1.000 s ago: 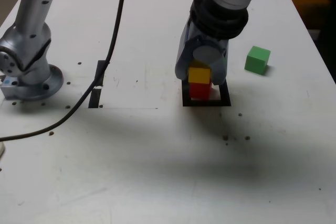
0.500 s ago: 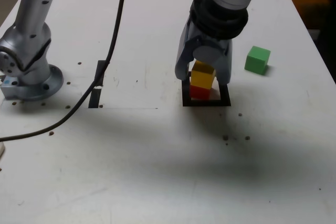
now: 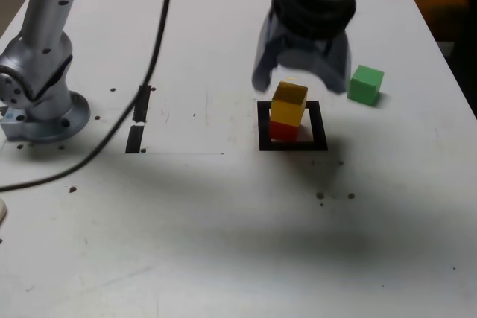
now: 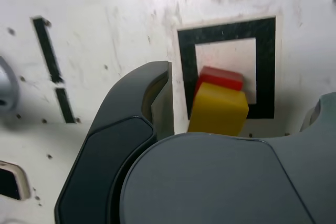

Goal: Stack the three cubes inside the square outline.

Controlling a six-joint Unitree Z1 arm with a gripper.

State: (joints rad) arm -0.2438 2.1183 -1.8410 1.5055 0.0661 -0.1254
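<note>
With the tool (image 3: pixel 301 72) released and spread just above it, the yellow cube (image 3: pixel 288 103), skewed on the red cube (image 3: pixel 283 130), could topple if clipped.

The arm (image 3: pixel 46 31) is silver-grey metal on a round, bolted base (image 3: pixel 45 121), trailing a black cable (image 3: pixel 153 72). The wrist section above the jaws is a black ribbed collar (image 3: pixel 311 9). The gripper (image 3: pixel 301 80) has pale grey fingers with dark, rounded, glossy shells.
</note>
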